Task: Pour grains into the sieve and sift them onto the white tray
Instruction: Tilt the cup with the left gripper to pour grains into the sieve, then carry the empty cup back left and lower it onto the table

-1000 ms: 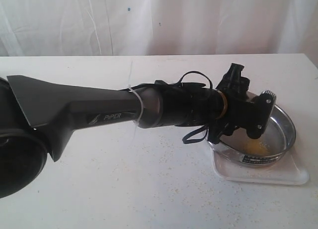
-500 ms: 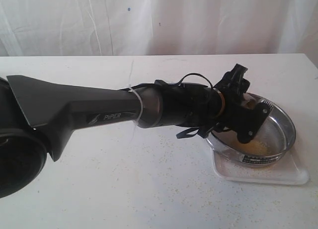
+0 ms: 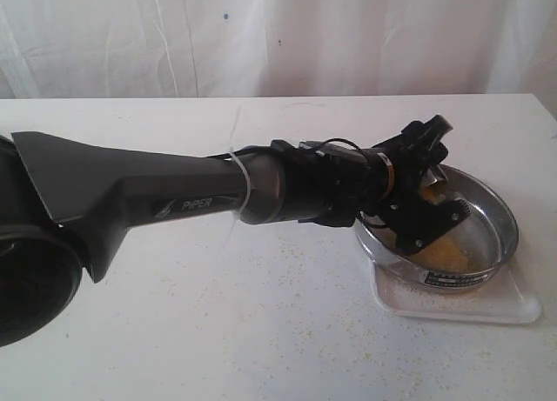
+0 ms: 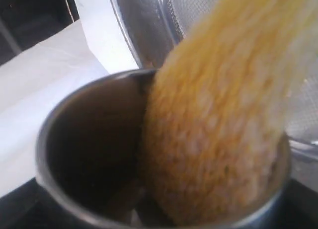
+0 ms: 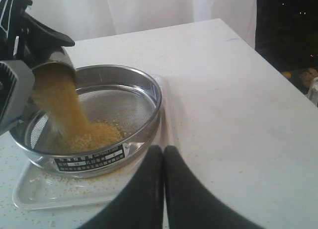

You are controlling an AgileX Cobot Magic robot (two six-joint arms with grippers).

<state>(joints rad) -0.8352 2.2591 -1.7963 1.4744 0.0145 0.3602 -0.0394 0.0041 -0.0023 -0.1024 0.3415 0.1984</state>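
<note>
In the exterior view the left gripper (image 3: 425, 211) is in plain sight, and its two dark fingers are easy to make out over the sieve. It is clamped around a small steel cup (image 5: 53, 65), tipped mouth-down. The left wrist view is blurred, filled by the cup and a golden stream of grains (image 4: 223, 114). The sieve (image 3: 498, 211) sits on the white tray (image 3: 515, 310) at the right of the tabletop (image 3: 261, 331), directly below that gripper, with a yellow heap on its mesh. The right gripper (image 5: 163, 162), cut off by the frame edge and out of the exterior view, has its fingers pressed together on nothing.
</note>
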